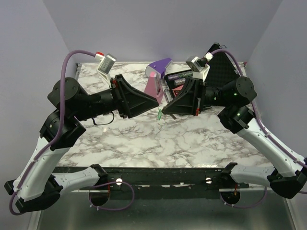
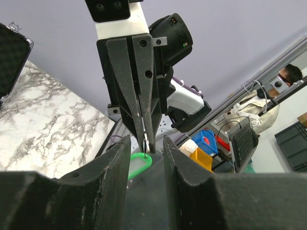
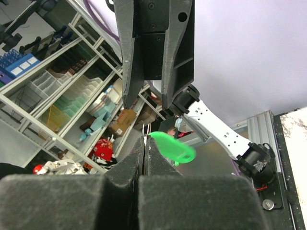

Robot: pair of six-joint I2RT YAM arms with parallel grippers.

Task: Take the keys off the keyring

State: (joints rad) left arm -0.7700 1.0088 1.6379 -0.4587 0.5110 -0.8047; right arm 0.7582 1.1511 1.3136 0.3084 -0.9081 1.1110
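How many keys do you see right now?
None that I can make out: just a green key tag hanging at the shut right gripper's tips, just ahead of the open left gripper. Some may be hidden.

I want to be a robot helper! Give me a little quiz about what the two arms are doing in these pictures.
1. True or false: the green key tag is lying flat on the marble table.
2. Which gripper has its jaws open? A. left B. right C. both
3. Fill the gap: the purple-and-pink wedge stands on the ___ side of the table, away from the arm bases.

Key
1. False. The key tag is held up in the air.
2. A. The left gripper is open. The right gripper is shut, with the key tag at its tips.
3. far
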